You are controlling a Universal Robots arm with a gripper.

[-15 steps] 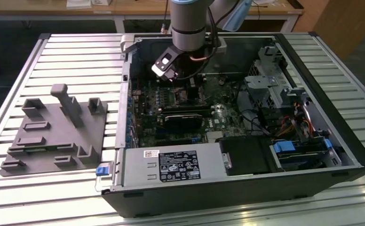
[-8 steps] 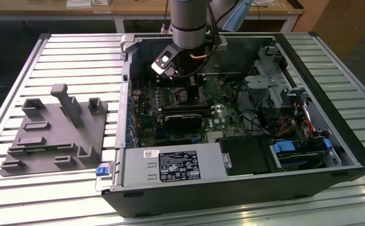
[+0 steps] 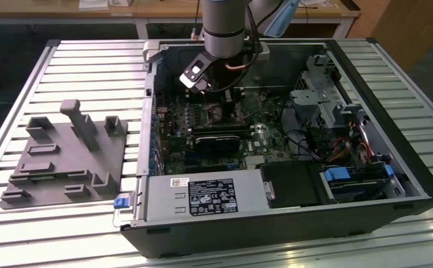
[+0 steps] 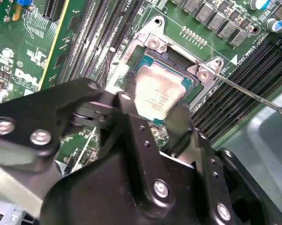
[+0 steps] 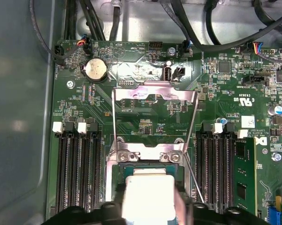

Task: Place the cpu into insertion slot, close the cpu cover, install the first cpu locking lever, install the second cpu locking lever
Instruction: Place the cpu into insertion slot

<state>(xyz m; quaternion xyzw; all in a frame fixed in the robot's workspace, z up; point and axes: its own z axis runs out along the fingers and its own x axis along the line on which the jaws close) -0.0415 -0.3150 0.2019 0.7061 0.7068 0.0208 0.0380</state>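
In both wrist views my gripper [image 4: 155, 112] [image 5: 148, 208] is open around the cpu [image 4: 155, 91] [image 5: 148, 192], a small square chip with a silvery-tan top. It sits in the insertion slot [image 4: 148, 54] [image 5: 126, 168], whose dark centre and metal rim show around the chip's edges. The cpu cover [image 5: 155, 90], a thin metal frame with a large window, is flipped open and lies back on the green board beyond the slot. A thin wire locking lever [image 4: 253, 93] [image 5: 195, 180] stands free beside the slot. In the exterior view the gripper [image 3: 201, 88] reaches down into the open computer case [image 3: 395, 184].
Long black memory slots [image 5: 77, 173] [image 5: 216, 168] flank the socket on both sides. A coin battery [image 5: 96, 70] and cable bundles [image 5: 187, 23] lie past the cover. A black block [image 3: 220, 139], a power supply [image 3: 201, 198] and a grey fixture [image 3: 67, 156] on the exterior view's left also show.
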